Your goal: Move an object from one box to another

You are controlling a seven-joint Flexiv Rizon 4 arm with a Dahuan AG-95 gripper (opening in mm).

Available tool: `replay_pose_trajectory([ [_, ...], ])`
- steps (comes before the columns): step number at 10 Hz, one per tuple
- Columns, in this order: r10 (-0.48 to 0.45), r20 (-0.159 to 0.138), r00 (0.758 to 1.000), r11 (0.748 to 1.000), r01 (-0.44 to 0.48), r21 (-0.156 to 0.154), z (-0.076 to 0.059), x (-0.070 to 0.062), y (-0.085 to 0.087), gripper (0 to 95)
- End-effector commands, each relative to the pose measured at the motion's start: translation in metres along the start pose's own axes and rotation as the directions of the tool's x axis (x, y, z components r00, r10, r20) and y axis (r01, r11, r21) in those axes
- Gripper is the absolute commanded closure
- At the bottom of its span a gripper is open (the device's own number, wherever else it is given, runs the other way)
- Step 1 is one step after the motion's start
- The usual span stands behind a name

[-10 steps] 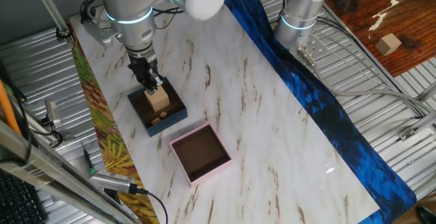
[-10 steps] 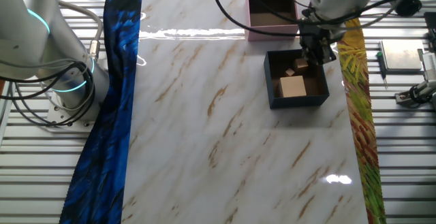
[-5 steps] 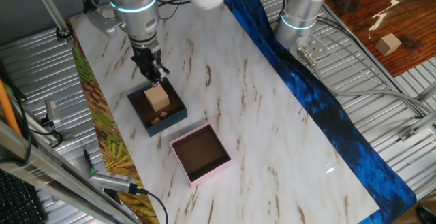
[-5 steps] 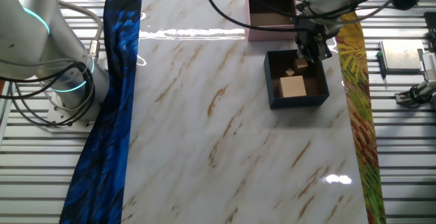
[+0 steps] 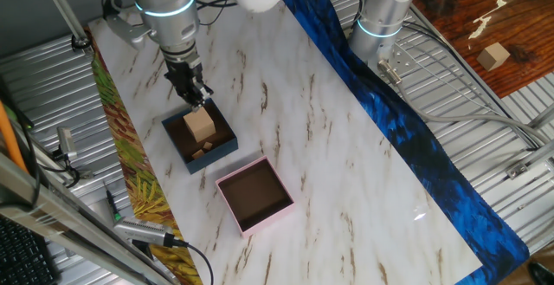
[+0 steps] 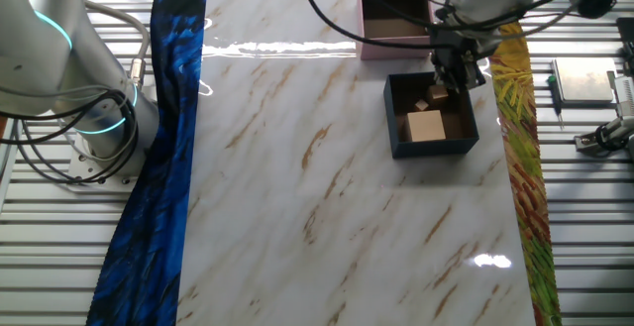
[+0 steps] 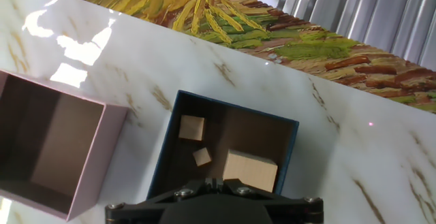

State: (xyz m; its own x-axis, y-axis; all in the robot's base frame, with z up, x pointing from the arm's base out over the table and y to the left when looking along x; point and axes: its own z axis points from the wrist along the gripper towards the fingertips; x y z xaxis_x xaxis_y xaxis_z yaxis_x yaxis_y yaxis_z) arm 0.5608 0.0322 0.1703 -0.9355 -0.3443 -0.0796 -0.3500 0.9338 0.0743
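Note:
The dark navy-blue box (image 5: 216,157) (image 6: 436,150) (image 7: 165,149) sits on the marble table near its leafy-patterned edge. It holds one large wooden block (image 5: 200,125) (image 6: 426,126) (image 7: 250,170) and two small ones (image 7: 192,127) (image 7: 201,156). The pale pink box (image 5: 270,220) (image 6: 394,47) (image 7: 102,163) stands right beside it, with nothing on its brown inside. My gripper (image 5: 196,94) (image 6: 455,74) (image 7: 211,183) hovers just above the navy box's edge. Its fingers are shut together with nothing between them.
A yellow-green leafy cloth (image 7: 286,40) borders the table beside the boxes, and a blue cloth (image 5: 407,129) runs along the opposite edge. A second arm's base (image 5: 381,16) stands past the blue cloth. A loose wooden cube (image 5: 495,55) lies off the table.
My gripper has barely moved and is still above the navy box. The blocks stay in the box.

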Motion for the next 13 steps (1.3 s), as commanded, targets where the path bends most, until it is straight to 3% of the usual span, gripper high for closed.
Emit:
replay_pose_trajectory([
  [1,-0.008,-0.013,1.000,1.000,0.008,-0.011,0.0011,-0.0018,0.0001,95.0],
  [10,-0.031,-0.031,0.999,0.999,0.031,-0.024,0.0011,-0.0018,0.0001,95.0],
  [11,-0.044,-0.029,0.999,0.999,0.044,-0.024,0.0011,-0.0018,0.0001,76.0],
  [13,-0.073,-0.027,0.997,0.997,0.073,-0.026,0.0012,-0.0023,0.0003,76.0],
])
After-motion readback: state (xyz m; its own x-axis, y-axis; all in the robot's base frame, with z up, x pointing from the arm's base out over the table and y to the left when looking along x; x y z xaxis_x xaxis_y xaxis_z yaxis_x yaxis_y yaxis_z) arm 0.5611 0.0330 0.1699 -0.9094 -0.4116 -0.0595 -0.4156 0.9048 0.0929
